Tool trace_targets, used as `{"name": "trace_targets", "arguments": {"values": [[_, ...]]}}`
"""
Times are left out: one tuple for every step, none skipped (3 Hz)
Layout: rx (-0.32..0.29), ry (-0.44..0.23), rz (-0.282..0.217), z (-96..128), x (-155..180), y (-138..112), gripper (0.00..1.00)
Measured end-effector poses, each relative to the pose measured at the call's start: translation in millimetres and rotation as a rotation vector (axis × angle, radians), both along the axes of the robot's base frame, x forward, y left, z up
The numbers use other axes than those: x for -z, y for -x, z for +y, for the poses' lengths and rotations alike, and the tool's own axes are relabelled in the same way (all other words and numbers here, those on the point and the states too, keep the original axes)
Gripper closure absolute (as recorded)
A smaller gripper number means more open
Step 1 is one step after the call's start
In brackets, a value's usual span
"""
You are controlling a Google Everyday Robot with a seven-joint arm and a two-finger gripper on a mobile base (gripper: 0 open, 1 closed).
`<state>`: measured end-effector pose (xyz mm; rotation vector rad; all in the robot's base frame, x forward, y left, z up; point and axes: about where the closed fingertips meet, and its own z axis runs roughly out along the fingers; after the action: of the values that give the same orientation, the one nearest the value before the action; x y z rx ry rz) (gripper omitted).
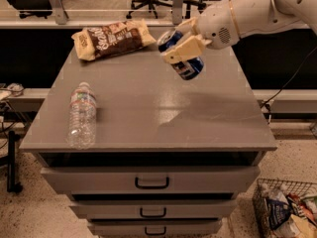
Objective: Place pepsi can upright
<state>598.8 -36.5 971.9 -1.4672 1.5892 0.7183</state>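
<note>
My gripper (184,47) is shut on the pepsi can (187,66), a dark-blue can with a silver top. It holds the can tilted in the air above the far middle of the grey cabinet top (198,123), its silver top pointing up and to the left. The white arm (247,11) reaches in from the upper right. The tan fingers (183,48) cover the can's middle.
A clear plastic water bottle (82,114) lies on its side at the cabinet's left. A brown snack bag (111,37) lies at the far left edge. Drawers are below the top. A wire basket (287,209) with items stands on the floor at lower right. Office chairs are behind.
</note>
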Motion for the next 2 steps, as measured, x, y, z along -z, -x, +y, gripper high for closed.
{"name": "trace_targets", "arguments": {"values": [[0.011,-0.104,-0.022,11,-3,-3,1.0],[0.062,-0.205,-0.086,22,-13,-10,1.0]]}}
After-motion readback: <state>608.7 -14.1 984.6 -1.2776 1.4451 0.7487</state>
